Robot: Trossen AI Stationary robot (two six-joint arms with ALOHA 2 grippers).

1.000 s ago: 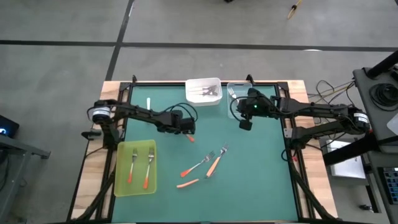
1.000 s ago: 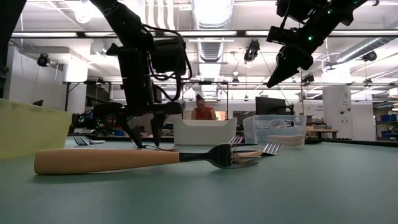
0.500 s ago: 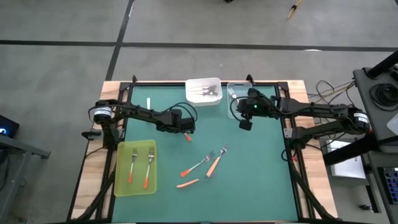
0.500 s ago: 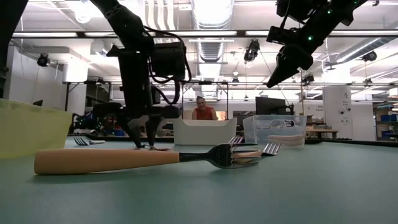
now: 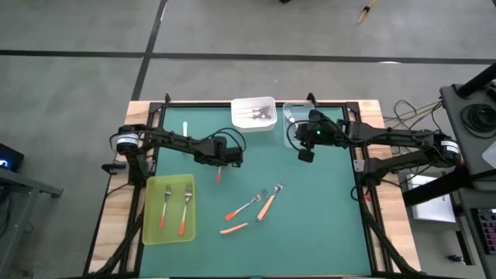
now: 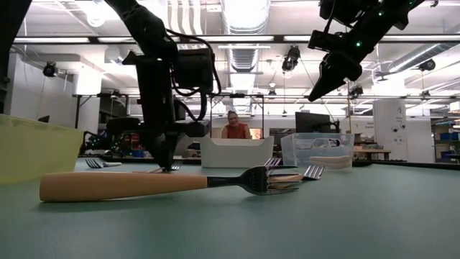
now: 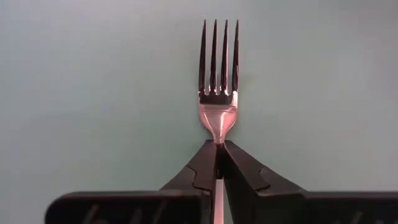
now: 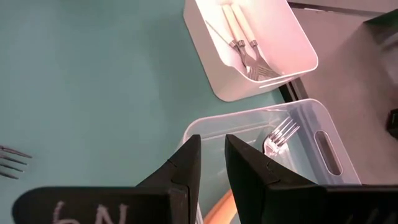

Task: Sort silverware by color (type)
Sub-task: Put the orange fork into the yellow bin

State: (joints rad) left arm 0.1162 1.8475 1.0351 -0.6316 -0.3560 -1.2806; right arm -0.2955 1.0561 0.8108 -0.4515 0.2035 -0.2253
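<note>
- Nearest the front edge of the green worktop (image 5: 310, 225), three loose forks lie a little right of centre: a short red-orange one (image 5: 233, 228), a longer one (image 5: 243, 208) set on a slant, and a paler orange one (image 5: 266, 204) just beside it. All have slim, smooth plastic handles and bright metal tines.
- At the front left corner sits a yellow-green tray (image 5: 152, 229), shallow and matte, holding two orange-handled forks (image 5: 174, 209) side by side, tines toward the back.
- Left of centre, the left gripper (image 5: 224, 158) is pinched together on the neck of a red-orange fork (image 7: 217, 74). In its wrist view the fork's long axis runs straight out from between the dark fingers, the four tines pointing away. In the overhead view the handle (image 5: 218, 175) points toward the front edge.
- The relation that matters: the yellow-green tray lies toward the front left of this held fork, close to the left arm and well apart from the right arm, so my guess is that the left arm carries it there.
- Near the back edge, right of centre, the right gripper (image 8: 211, 163) hangs in the air above a clear plastic tray (image 8: 326, 149). Its fingers stand slightly apart, and I cannot tell if they hold anything.
- The clear tray holds one fork (image 8: 280, 135).
- Beside it, at the middle of the back edge, a glossy white tray (image 5: 253, 111) holds white-handled forks (image 8: 239, 34).
</note>
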